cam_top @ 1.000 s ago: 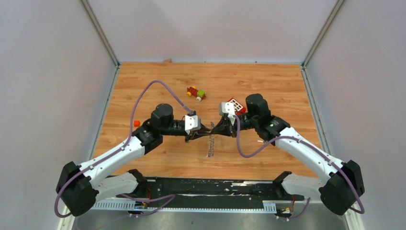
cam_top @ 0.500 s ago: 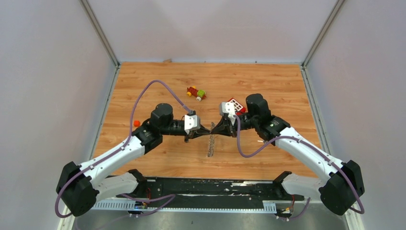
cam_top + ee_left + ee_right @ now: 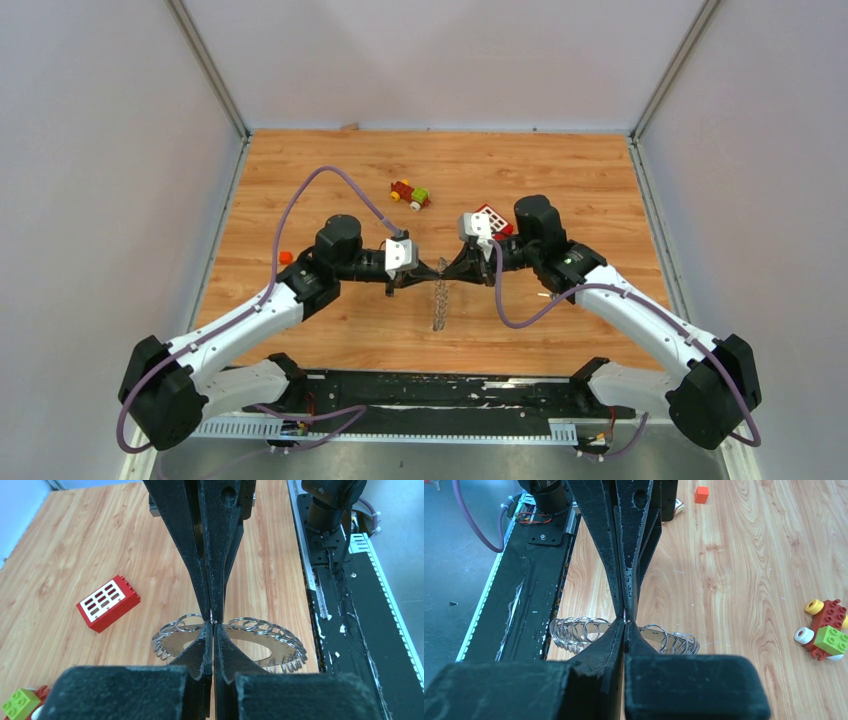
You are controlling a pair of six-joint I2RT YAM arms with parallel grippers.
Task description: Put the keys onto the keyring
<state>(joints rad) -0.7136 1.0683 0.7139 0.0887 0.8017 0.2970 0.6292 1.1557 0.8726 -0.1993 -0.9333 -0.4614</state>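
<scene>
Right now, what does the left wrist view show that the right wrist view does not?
Only the left wrist: the red block with white squares. Only the right wrist: the small orange cube. Both: the keyring, the left gripper and right gripper shut, tips meeting at it, the wooden table, part of the brick toy.

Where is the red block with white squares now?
Top view: the red block lies right of centre, beside the wrist of the right arm, with the small toy to its left.
</scene>
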